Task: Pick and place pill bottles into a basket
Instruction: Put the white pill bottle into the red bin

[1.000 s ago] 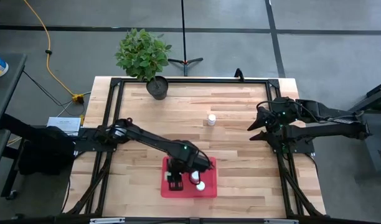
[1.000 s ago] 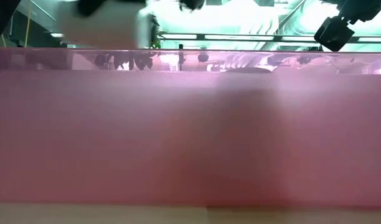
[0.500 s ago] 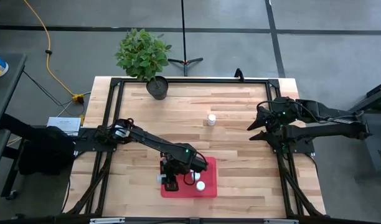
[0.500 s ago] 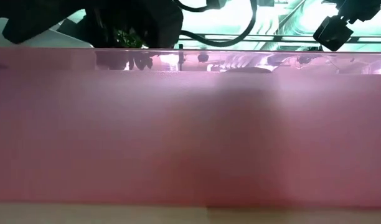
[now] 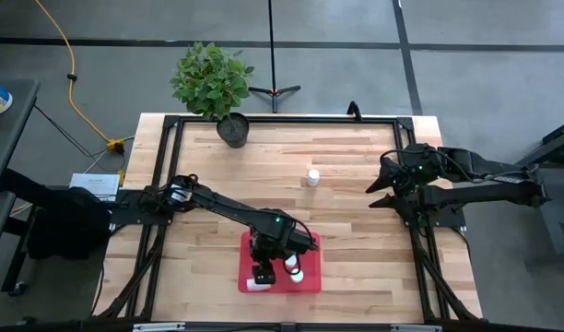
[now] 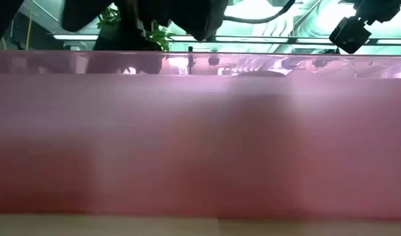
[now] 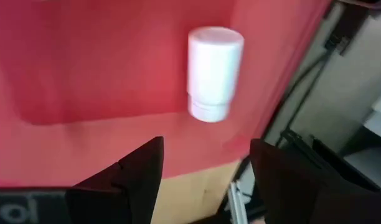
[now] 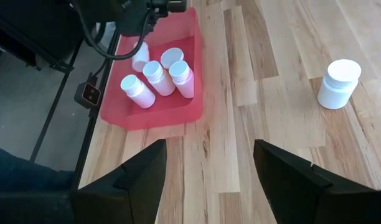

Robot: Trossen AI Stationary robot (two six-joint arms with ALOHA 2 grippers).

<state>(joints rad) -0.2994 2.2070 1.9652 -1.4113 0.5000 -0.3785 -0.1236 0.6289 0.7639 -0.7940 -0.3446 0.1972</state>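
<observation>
Left hand (image 5: 266, 261) sits over the basket (image 5: 310, 242) at 6 o'clock on the tabletop (image 5: 356, 166); fingers apart, nothing between them. In the left wrist view a white bottle (image 7: 213, 73) lies free on the red floor just ahead of the fingers (image 7: 137, 171).

Right wrist view shows approx. five pill bottles in the basket (image 8: 178, 102), packed close, some leaning; exact count is hard to call with the arm over them.

One bottle left (image 5: 312, 176), upright near tabletop centre, well apart from the basket; right wrist view has it too (image 8: 337, 84).

Right hand (image 5: 381, 189) waits at 3 o'clock, fingers spread, empty.

Handling, imo: light, stiff plastic w/ smooth sides, so it'll tip or skid if you nudge it. Take the body below the cap, square on, gentle squeeze.
</observation>
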